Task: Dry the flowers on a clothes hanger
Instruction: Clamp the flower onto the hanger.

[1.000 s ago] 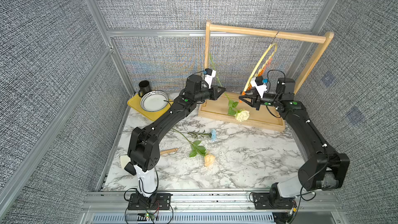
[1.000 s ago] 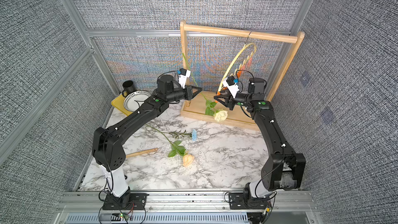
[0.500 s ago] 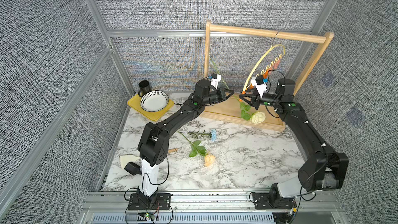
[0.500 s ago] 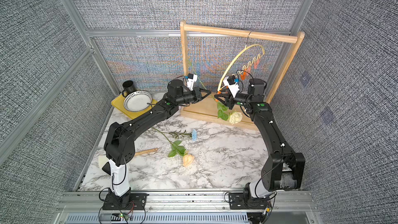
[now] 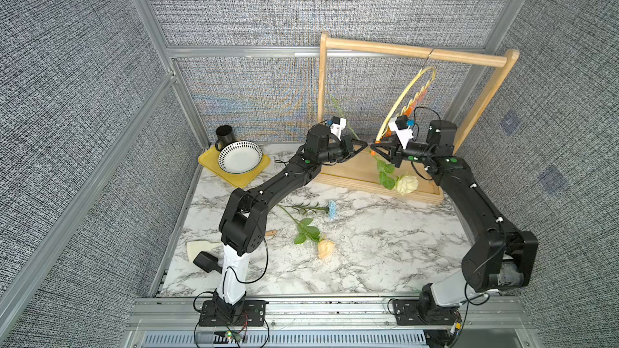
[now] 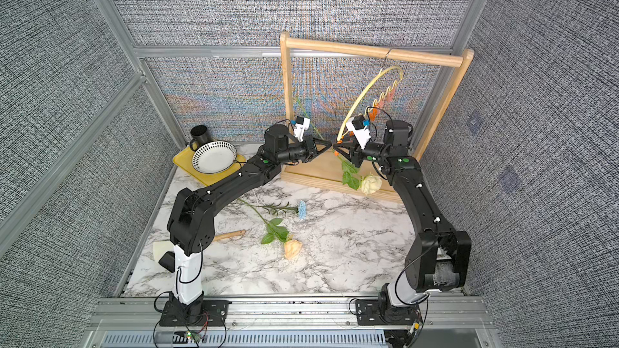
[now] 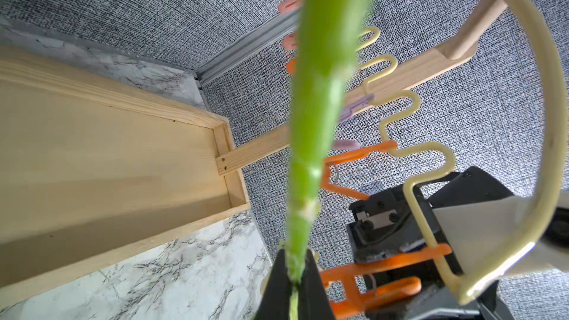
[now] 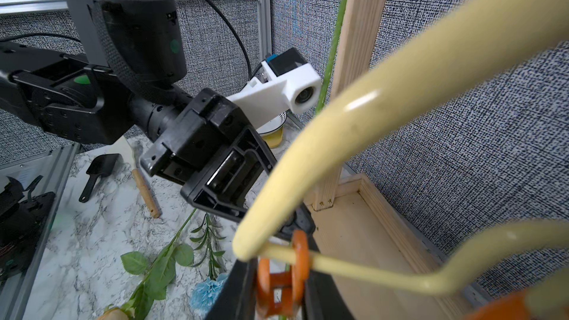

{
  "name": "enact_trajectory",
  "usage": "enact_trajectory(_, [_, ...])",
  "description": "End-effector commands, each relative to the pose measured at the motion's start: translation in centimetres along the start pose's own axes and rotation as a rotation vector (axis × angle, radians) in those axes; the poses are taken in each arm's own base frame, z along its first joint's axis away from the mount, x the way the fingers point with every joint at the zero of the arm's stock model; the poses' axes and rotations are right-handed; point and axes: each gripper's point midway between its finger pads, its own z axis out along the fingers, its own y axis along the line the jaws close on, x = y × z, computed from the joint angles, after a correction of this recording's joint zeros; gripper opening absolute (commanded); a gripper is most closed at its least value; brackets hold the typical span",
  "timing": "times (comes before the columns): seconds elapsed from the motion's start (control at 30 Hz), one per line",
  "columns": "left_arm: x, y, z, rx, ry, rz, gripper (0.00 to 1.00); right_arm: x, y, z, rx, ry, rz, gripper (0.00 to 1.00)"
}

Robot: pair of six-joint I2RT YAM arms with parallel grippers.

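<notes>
—Two hands are meeting over the back middle of the bench [image 5: 368, 262], aren't they? What is the left hand [image 5: 361, 144] gripping?
—It is pinching the green stem of the cream-white rose [image 5: 407, 184]. In the left wrist view its fingers [image 7: 274, 290] are pressing tight on the stem, with no gap showing.
—And where is that rose hanging?
—Head down, over the base of the wooden rack [image 5: 378, 48], with the bloom below and right of where the hands are meeting. The bare end of the stem is sticking up and leftward past the left hand.
—What is the right hand [image 5: 376, 147] doing?
—It is clamping an orange clothespin [image 8: 283, 284] between narrowly parted jaws. That pin is sitting on the low end of the clothes hanger [image 8: 400, 87].
—Where is the hanger hanging?
—Its hook is resting on the rack's top bar, toward the right end, and the pale-yellow arc is slanting down and left to the right hand. More orange and pink pins are hanging along its wavy edge.
—Are the two hands touching?
—Their tips are sitting just beside each other; whether they are touching, I cannot tell.
—And the other flowers?
—The peach rose [image 5: 326, 248] and the light-blue bloom [image 5: 332, 209] are lying on the bench near its middle, apart from both hands. A black mug [image 5: 223, 133] and a striped bowl [image 5: 240, 157] on a yellow tray [image 5: 248, 179] are sitting at the far left corner.
</notes>
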Motion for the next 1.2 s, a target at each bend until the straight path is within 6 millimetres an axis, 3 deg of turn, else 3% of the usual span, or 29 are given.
enact_trajectory(0.0, [-0.3,-1.4,0.0,0.059,-0.004,0.002,0.02,-0.2,0.1,0.0,0.001,0.002,-0.014,0.25])
enact_trajectory(0.53, [-0.2,-2.3,-0.3,0.074,0.006,-0.007,0.02,0.8,-0.8,-0.1,0.054,0.050,-0.042,0.24])
enact_trajectory(0.87, [-0.2,-2.1,-0.2,0.065,0.007,0.003,0.02,-1.2,-0.3,-1.1,0.068,0.022,-0.092,0.22])
enact_trajectory(1.17, [-0.4,-3.2,-0.7,0.077,0.001,0.025,0.02,-0.9,-0.6,-0.9,0.053,0.015,-0.068,0.22])
